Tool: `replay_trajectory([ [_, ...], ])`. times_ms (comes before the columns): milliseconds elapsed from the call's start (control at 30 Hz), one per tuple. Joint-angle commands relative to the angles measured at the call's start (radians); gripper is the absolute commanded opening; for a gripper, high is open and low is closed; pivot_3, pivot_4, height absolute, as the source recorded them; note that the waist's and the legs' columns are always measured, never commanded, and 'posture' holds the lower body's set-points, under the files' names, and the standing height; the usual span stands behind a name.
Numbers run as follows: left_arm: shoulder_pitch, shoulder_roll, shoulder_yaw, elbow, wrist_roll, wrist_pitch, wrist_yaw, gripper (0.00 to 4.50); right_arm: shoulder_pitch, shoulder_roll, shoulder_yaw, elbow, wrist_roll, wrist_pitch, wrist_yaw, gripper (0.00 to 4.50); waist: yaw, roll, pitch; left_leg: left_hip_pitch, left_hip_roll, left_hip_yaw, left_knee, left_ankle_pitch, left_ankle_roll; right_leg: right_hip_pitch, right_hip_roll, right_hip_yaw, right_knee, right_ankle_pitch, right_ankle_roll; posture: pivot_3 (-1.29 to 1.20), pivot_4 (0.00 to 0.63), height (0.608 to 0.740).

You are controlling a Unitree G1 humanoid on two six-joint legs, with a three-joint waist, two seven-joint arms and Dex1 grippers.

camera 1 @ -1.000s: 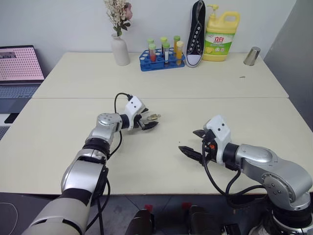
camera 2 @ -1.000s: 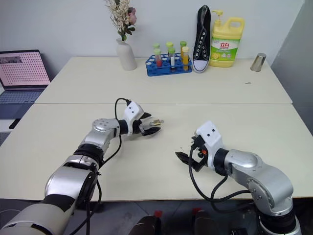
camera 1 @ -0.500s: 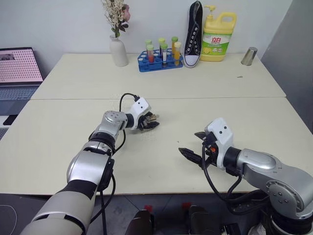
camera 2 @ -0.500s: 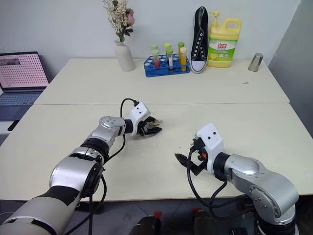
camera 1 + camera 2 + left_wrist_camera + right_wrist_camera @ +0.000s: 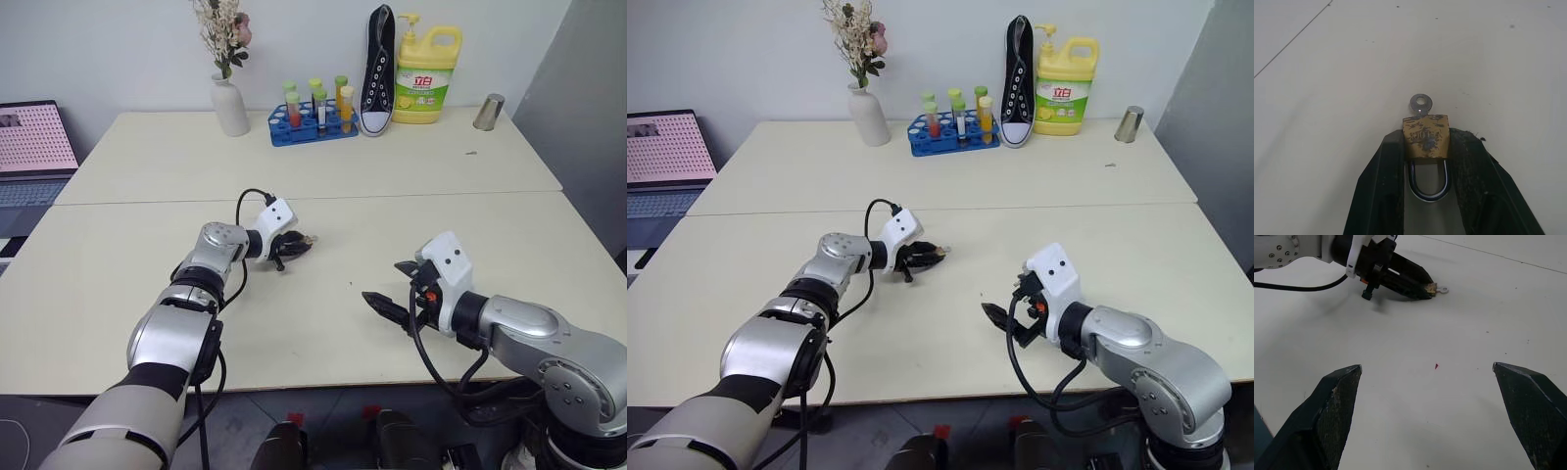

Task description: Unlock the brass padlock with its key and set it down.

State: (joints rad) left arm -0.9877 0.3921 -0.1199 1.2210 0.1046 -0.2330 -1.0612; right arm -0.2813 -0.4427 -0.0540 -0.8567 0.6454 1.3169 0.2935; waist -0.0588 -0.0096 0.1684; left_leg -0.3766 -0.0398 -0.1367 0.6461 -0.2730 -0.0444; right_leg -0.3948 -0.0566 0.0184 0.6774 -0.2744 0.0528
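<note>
The brass padlock [image 5: 1425,136] sits pinched between the left gripper [image 5: 1426,147] fingers on the table [image 5: 411,196], key [image 5: 1421,104] pointing outward toward the wide-open, empty right gripper [image 5: 1432,382], well apart.

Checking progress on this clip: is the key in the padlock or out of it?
In. The key sticks out of the brass padlock, which sits between the left gripper's fingers.

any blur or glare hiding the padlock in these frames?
Left wrist view: brass padlock sharp between the left gripper fingers, key head clear, soft light, no glare. Right wrist view: right gripper fingers slightly soft up close. Left eye view: padlock tiny.
</note>
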Motion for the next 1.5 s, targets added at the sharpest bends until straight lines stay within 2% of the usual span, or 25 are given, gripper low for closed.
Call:
replay_trajectory([
  [33, 0.072, 0.011, -0.011, -0.076, -0.021, -0.092, -0.138, 0.96, 0.024, -0.035, 0.0, -0.027, -0.01, -0.066, 0.018, 4.5, 0.004, 0.0, 0.0, -0.001, 0.0, 0.0, 0.0, 0.0, 0.0, 0.0, 0.0, 0.0, -0.001, 0.0, 0.0, 0.0, 0.15, 0.74],
  [100, 0.128, 0.015, 0.002, -0.187, -0.071, -0.132, -0.202, 0.96, 0.053, -0.063, -0.004, -0.033, -0.019, -0.122, 0.038, 4.5, 0.006, 0.0, 0.0, -0.002, 0.0, -0.001, 0.0, 0.0, 0.0, 0.0, 0.0, -0.001, -0.002, 0.0, 0.0, 0.0, 0.15, 0.74],
  [200, 0.343, 0.038, -0.012, -0.633, -0.174, -0.228, -0.251, 0.96, 0.185, -0.154, -0.075, -0.08, 0.029, -0.227, 0.175, 4.5, 0.009, 0.0, 0.0, -0.004, 0.0, 0.0, 0.0, 0.0, 0.0, -0.001, -0.001, 0.0, -0.004, 0.0, 0.0, 0.0, 0.15, 0.74],
  [267, 0.426, 0.047, -0.021, -0.819, -0.196, -0.251, -0.235, 0.96, 0.232, -0.17, -0.113, -0.081, 0.066, -0.293, 0.235, 4.5, 0.011, -0.001, 0.0, -0.005, 0.002, -0.002, 0.0, 0.0, -0.001, -0.002, -0.002, 0.001, -0.005, 0.0, 0.0, 0.0, 0.15, 0.74],
  [333, 0.467, 0.054, -0.028, -0.92, -0.191, -0.275, -0.205, 0.96, 0.252, -0.158, -0.146, -0.065, 0.093, -0.343, 0.253, 4.5, 0.018, -0.001, 0.001, -0.006, 0.001, -0.002, 0.0, 0.0, -0.001, -0.003, -0.003, 0.002, -0.004, 0.0, 0.0, 0.0, 0.15, 0.74],
  [400, 0.497, 0.069, -0.037, -0.983, -0.139, -0.418, -0.159, 0.96, 0.278, -0.175, -0.162, -0.052, 0.099, -0.383, 0.287, 4.5, 0.026, -0.001, 0.001, -0.004, 0.0, 0.0, 0.001, 0.0, 0.0, -0.001, -0.002, 0.0, -0.004, 0.0, 0.0, 0.0, 0.15, 0.74],
  [500, 0.515, 0.1, -0.032, -0.995, 0.008, -0.743, -0.038, 0.96, 0.278, -0.178, -0.127, -0.033, 0.073, -0.432, 0.282, 4.5, 0.027, -0.001, 0.001, 0.004, 0.001, 0.001, -0.001, 0.0, 0.0, 0.007, -0.001, 0.001, -0.006, 0.0, 0.0, 0.0, 0.15, 0.74],
  [567, 0.511, 0.108, -0.022, -0.97, 0.064, -0.848, 0.038, 0.96, 0.269, -0.157, -0.1, -0.021, 0.07, -0.458, 0.267, 4.5, 0.028, -0.001, 0.001, 0.007, 0.001, 0.002, -0.002, 0.0, 0.0, 0.009, -0.001, 0.002, -0.006, 0.0, 0.0, 0.0, 0.15, 0.74],
  [633, 0.521, 0.109, -0.007, -0.956, 0.109, -0.91, 0.114, 0.96, 0.259, -0.114, -0.077, 0.01, 0.14, -0.447, 0.266, 4.5, 0.028, -0.001, 0.001, 0.006, 0.001, 0.002, -0.002, 0.0, 0.0, 0.009, -0.001, 0.001, -0.007, 0.0, 0.0, 0.0, 0.15, 0.74],
  [700, 0.537, 0.113, 0.001, -0.959, 0.14, -0.935, 0.178, 0.96, 0.235, -0.07, -0.073, 0.048, 0.241, -0.393, 0.24, 4.5, 0.026, -0.001, 0.001, 0.007, 0.001, 0.002, -0.001, 0.0, 0.0, 0.009, -0.001, 0.002, -0.007, 0.0, 0.0, 0.0, 0.15, 0.74],
  [967, 0.546, 0.14, -0.002, -0.977, 0.236, -0.925, 0.365, 0.96, 0.117, -0.08, 0.044, 0.185, 0.249, -0.338, 0.244, 4.5, 0.027, -0.001, 0.001, 0.006, 0.001, 0.001, -0.001, 0.0, 0.0, 0.009, -0.001, 0.0, -0.007, 0.0, 0.0, 0.0, 0.15, 0.74],
  [1200, 0.55, 0.175, -0.039, -0.993, 0.268, -0.913, 0.437, 0.96, 0.018, -0.06, 0.059, 0.27, 0.298, -0.298, 0.248, 4.5, 0.027, -0.001, 0.001, 0.006, 0.001, 0.001, -0.001, 0.0, 0.0, 0.008, -0.001, 0.001, -0.006, 0.0, 0.0, 0.0, 0.15, 0.74],
  [1433, 0.549, 0.194, -0.061, -1.006, 0.284, -0.894, 0.481, 0.96, -0.005, -0.064, 0.062, 0.275, 0.335, -0.275, 0.259, 4.5, 0.028, -0.001, 0.001, 0.005, 0.001, 0.001, -0.001, 0.0, 0.0, 0.008, -0.001, 0.0, -0.006, 0.0, 0.0, 0.0, 0.15, 0.74],
  [1500, 0.551, 0.199, -0.066, -1.011, 0.289, -0.887, 0.492, 0.96, -0.009, -0.062, 0.066, 0.278, 0.336, -0.274, 0.253, 3.85, 0.028, -0.001, 0.001, 0.005, 0.001, 0.001, -0.001, 0.0, 0.0, 0.008, -0.001, 0.0, -0.006, 0.0, 0.0, 0.0, 0.15, 0.74],
])
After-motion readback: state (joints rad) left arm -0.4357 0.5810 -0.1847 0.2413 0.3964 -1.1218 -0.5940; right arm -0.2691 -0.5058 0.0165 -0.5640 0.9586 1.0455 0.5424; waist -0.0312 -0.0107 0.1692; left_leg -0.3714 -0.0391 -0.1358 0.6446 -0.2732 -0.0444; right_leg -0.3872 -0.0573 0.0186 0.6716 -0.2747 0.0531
